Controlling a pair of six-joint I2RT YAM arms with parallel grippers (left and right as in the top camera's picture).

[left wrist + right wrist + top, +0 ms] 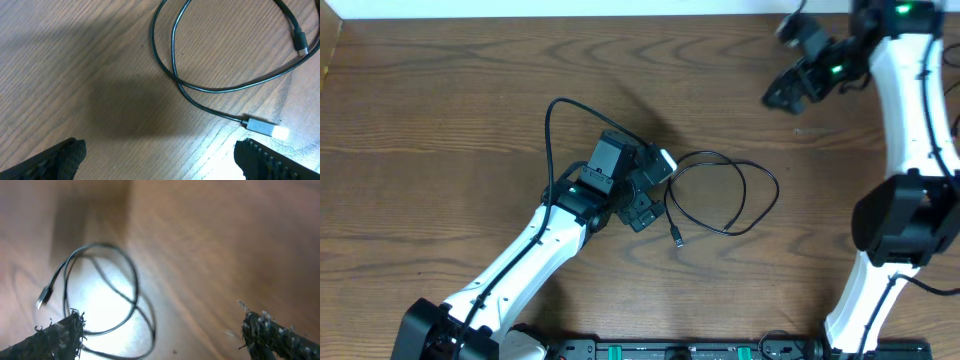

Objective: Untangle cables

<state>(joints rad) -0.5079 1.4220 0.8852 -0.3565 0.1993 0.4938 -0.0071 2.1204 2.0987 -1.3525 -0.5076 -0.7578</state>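
**Cable loose on table, both grippers empty**

Left gripper (638,190) at centre of overhead frame, fingers spread wide, holding nothing; black cable (220,90) lies in loose crossing loops just right of it on the wooden table (440,120); its silver plug (265,129) just beside one finger; right gripper (788,92), upper right, also spread, well apart from cable.

Looks like a robotics lab bench to me, not a home or a shop. I see a wood-grain table (440,100) with two white-and-black arms, left arm (520,257) and right arm (905,85), rising from a black rail (670,351) with green fittings at the near edge. Green lights glow on the right arm. At least two loose black cables lie on the wood. The pale strip (570,8) along the far edge is probably a wall, but too little shows.
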